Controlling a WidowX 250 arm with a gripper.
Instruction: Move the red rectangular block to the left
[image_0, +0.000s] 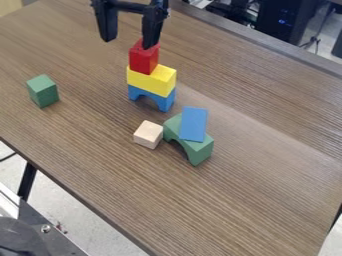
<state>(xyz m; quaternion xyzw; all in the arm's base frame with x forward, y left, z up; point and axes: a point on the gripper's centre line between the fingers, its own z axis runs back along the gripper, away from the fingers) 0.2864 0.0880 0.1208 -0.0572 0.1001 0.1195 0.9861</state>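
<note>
1. The hand (128, 44) hangs above the far part of the counter (267, 175), its two fingers spread well apart with nothing clamped between them.
2. The red block (144, 59) is just below the hand, under the finger on the right side of the view. That fingertip overlaps the block's top edge; whether it touches, I cannot tell.
3. The red block tops a stack: it rests on the yellow block (152, 81), which sits on the blue arch (166, 101), both lower in view beneath the hand.
4. Farther below the hand stand the pale cube (147, 134) and, beside it, the green arch (200, 149) with the blue flat piece (194, 124) lying on it. The green block (43, 92) stands alone, below the hand and well off to its left in view.
5. As for progress, the task looks to be at its start or between tries: the red block is ungrasped and on the stack. Grasp, lift, leftward carry and release all seem left to do.
6. The next move probably calls for centring the hand over the red block, so that one finger passes down each side, before closing. Coming down as it is aligned now could knock the block off or topple the stack.
</note>
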